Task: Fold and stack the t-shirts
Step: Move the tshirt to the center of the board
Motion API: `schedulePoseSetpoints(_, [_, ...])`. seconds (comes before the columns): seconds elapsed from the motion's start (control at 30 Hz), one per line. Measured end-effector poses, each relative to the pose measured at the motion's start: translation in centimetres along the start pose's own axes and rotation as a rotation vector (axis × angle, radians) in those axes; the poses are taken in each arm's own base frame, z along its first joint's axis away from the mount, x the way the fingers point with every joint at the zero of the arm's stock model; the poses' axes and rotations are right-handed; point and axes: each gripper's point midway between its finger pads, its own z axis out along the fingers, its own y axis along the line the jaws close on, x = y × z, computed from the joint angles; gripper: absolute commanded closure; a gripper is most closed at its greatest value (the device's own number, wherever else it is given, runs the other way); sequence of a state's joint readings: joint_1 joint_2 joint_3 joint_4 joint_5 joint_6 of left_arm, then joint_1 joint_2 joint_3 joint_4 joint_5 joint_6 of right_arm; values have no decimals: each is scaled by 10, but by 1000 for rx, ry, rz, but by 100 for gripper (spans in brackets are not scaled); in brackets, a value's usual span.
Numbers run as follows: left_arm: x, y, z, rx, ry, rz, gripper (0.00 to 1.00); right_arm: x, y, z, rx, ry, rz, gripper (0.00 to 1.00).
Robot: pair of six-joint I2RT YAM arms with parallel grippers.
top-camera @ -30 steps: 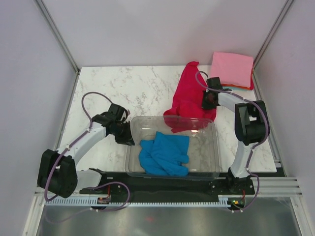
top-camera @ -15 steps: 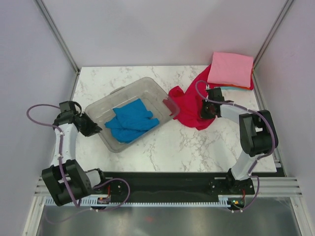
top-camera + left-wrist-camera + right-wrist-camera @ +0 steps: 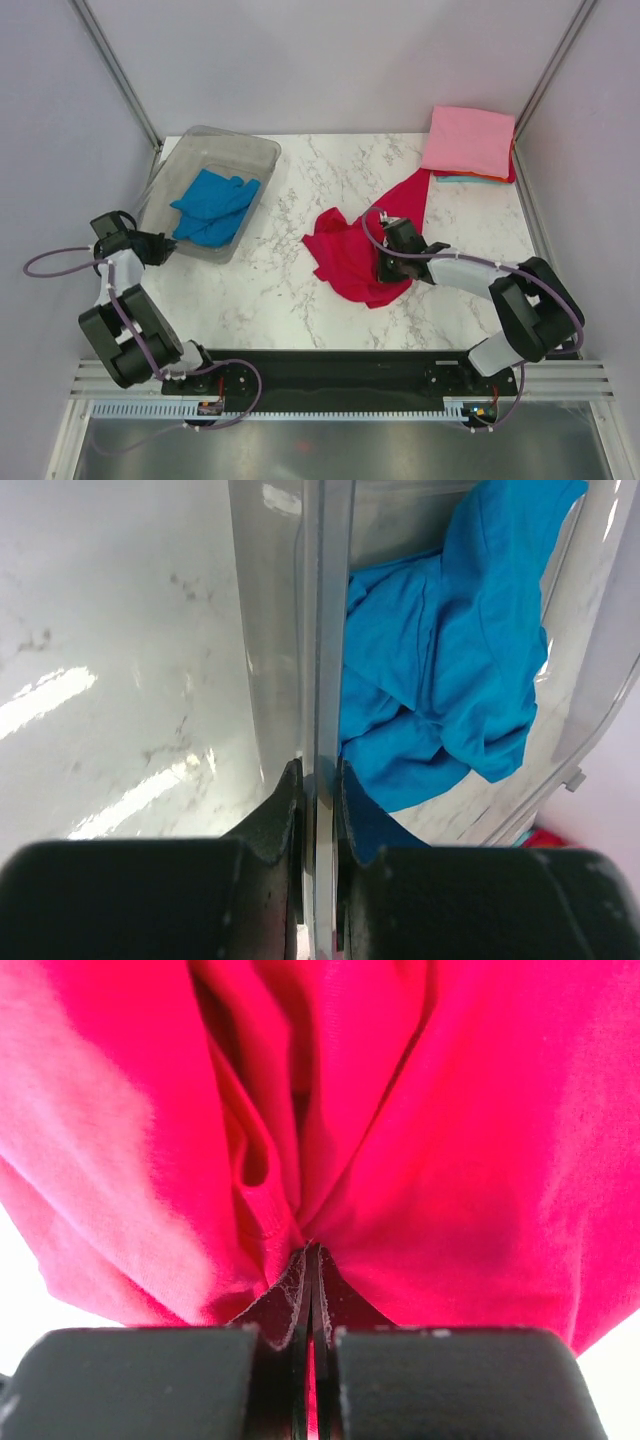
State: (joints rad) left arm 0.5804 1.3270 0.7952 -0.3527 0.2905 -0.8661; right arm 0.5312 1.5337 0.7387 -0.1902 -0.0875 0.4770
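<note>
The crimson red t-shirt (image 3: 352, 255) lies crumpled mid-table, stretching up toward the stack. My right gripper (image 3: 384, 266) is shut on its cloth; the wrist view fills with red folds (image 3: 420, 1140) pinched at the fingertips (image 3: 312, 1252). A folded light pink t-shirt (image 3: 470, 140) tops a stack at the back right, with orange and teal edges (image 3: 470, 179) below. The bright blue t-shirt (image 3: 212, 206) lies bunched in the clear plastic tub (image 3: 252, 152) at the back left. My left gripper (image 3: 160, 246) is shut on the tub's rim (image 3: 325, 630), blue cloth (image 3: 450, 650) beside it.
Marble tabletop (image 3: 300, 180) with metal frame posts at the back corners. The arms' black base rail (image 3: 330, 372) runs along the near edge. The tub sits tight against the left wall.
My left gripper has dragged the tub with the blue shirt from the middle to the back left. My right gripper has pulled the red shirt leftward and nearer, away from the pink stack.
</note>
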Motion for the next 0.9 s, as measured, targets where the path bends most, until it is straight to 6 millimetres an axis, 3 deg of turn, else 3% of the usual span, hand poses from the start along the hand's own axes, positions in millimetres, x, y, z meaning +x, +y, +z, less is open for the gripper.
schedulePoseSetpoints(0.23, [-31,-11,48,21,-60,-147,98,16,10,-6,-51,-34,-18,100])
schedulePoseSetpoints(0.3, [-44,-23,61,43,-70,-164,76,16,11,-6,-63,-42,-21,100])
schedulePoseSetpoints(0.33, [-51,-29,68,54,-72,-169,52,16,11,-6,-69,-44,-21,100])
schedulePoseSetpoints(0.37, [-54,-34,73,59,-60,-168,44,16,13,-6,-79,-49,-24,99])
schedulePoseSetpoints(0.43, [-58,-43,76,68,-27,-189,34,18,14,-10,-97,-59,-28,83])
schedulePoseSetpoints(0.47, [-59,-47,75,71,-16,-190,32,20,15,-14,-106,-64,-28,59])
schedulePoseSetpoints(0.5, [-59,-49,73,72,-9,-190,30,21,16,-18,-118,-72,-27,48])
schedulePoseSetpoints(0.53, [-56,-51,70,77,6,-187,29,21,17,-23,-124,-83,-36,35])
schedulePoseSetpoints(0.63, [-45,-58,56,100,37,-153,28,24,25,-37,-142,-107,-59,25])
schedulePoseSetpoints(0.7, [-35,-66,36,146,36,-89,28,22,29,-51,-151,-135,-68,20])
schedulePoseSetpoints(0.8, [-16,-85,-20,241,-23,74,32,14,28,-73,-133,-193,-66,17])
schedulePoseSetpoints(0.9, [19,-123,-82,380,-130,317,32,-1,18,-94,-55,-258,-30,9])
